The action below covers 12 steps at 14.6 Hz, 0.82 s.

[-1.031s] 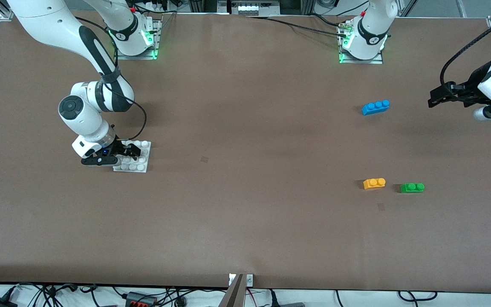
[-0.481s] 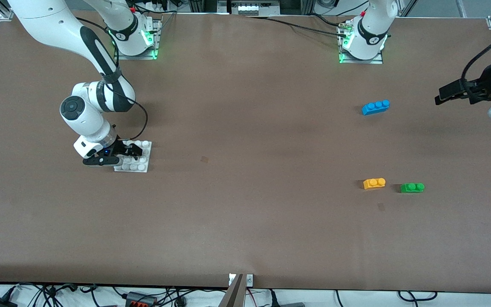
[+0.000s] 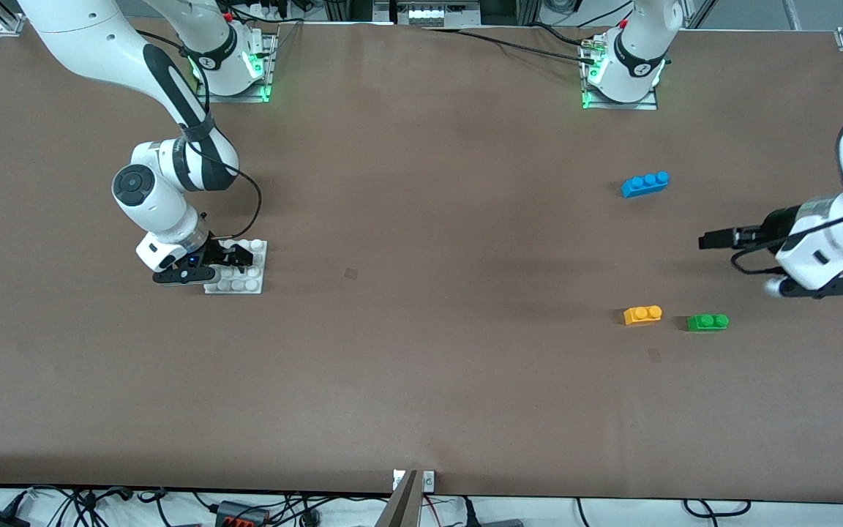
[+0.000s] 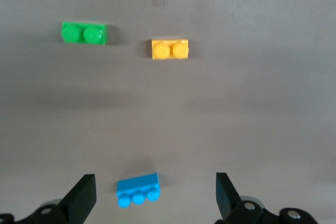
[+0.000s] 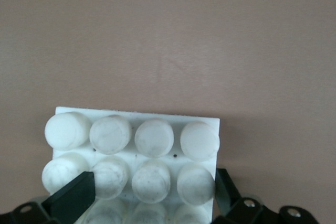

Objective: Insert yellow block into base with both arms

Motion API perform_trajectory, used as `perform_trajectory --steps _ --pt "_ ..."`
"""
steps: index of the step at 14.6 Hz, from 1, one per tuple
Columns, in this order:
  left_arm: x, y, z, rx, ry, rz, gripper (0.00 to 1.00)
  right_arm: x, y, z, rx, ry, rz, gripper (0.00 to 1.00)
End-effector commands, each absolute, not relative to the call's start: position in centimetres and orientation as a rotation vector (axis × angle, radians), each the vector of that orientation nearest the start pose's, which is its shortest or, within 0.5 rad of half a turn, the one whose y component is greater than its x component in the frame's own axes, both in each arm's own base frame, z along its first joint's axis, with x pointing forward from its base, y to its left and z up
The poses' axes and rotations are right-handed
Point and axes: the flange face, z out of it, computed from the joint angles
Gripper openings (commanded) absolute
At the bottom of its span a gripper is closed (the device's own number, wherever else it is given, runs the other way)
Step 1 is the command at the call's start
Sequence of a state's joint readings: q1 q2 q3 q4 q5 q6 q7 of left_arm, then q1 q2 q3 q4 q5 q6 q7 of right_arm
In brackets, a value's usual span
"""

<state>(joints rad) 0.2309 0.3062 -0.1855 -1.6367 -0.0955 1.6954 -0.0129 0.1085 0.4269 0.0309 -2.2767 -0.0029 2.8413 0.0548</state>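
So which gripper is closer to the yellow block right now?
Left. The left gripper is open in the air near the yellow block, at the left arm's end of the table. The right gripper is at the base, toward the right arm's end.

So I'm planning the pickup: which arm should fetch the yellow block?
The left: its open hand hangs near the yellow block, while the right hand is at the base.

orange-yellow block (image 3: 642, 315), white studded base (image 3: 244, 274), green brick (image 3: 707, 321), blue brick (image 3: 645, 183)
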Motion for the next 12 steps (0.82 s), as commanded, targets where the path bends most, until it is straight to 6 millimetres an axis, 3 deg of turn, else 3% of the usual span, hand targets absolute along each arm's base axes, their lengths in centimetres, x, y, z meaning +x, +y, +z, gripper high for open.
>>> perform_trajectory --steps 1,3,9,12 --pt "61.9 1.6 40.9 -3.242 -0.110 0.267 1.00 53.5 9.6 15.8 -3.090 -0.196 -0.172 1.00" --pt "62.1 -1.9 38.0 -3.184 -0.108 0.233 1.00 53.3 10.0 15.3 -3.089 -0.210 -0.157 1.00" --pt "61.7 -3.6 30.9 -3.159 -0.069 0.098 1.00 52.7 14.7 13.7 -3.049 -0.268 -0.117 1.00" --pt "60.6 -3.7 28.4 -3.168 -0.063 -0.016 1.00 52.5 18.7 13.5 -3.042 -0.220 -0.121 1.00"
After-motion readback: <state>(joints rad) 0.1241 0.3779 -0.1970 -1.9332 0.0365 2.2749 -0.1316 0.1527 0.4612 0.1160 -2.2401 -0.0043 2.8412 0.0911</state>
